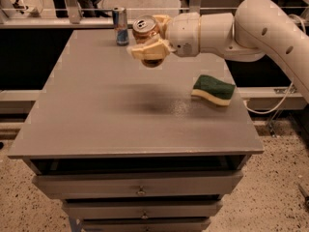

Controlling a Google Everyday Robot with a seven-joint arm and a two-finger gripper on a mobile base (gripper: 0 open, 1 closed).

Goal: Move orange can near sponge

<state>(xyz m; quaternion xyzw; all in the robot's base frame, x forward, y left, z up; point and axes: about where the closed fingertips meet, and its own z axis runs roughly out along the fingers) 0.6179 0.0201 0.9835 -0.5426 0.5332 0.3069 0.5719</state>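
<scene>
At the far edge of the table (96, 124), left of centre, I see a slim blue-and-silver can (120, 26) standing upright. Just to its right my gripper (149, 38) holds the orange can (144, 27) in the air above the table's far half, jaws clenched around its body, the can tilted. The sponge (213, 89) lies near the right edge, green side up, apart from the can.

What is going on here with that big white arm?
A robot arm's gripper holds the orange can, tilted, in the air above the grey table. The sponge lies on the table's right side, apart from it. A blue can stands at the far edge. The orange can is not yet set down by the sponge.
</scene>
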